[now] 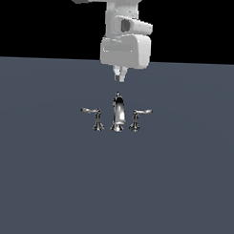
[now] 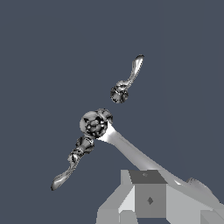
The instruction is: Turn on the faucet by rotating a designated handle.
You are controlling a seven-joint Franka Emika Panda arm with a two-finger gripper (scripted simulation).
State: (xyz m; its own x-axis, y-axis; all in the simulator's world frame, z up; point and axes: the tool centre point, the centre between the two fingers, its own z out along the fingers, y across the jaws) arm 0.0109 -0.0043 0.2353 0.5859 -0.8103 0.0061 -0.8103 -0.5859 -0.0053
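The chrome faucet [image 1: 118, 115] stands small on the dark grey-blue floor: a curved central spout with a knob on top and a lever on each side. The handle [image 1: 139, 118] is the lever on a flared post at the exterior view's right; its twin [image 1: 93, 116] is at the left. My gripper [image 1: 120, 76] hangs straight above the spout, well clear of it, with the fingers together and nothing between them. In the wrist view the spout [image 2: 98, 124] runs under my gripper [image 2: 148, 199], and the handle [image 2: 120, 92] lies apart from the fingers.
The other lever [image 2: 74, 159] lies on the spout's far side from the handle in the wrist view. The flat grey-blue floor [image 1: 49, 183] spreads all around the faucet. The white arm [image 1: 126, 38] rises above the gripper against black.
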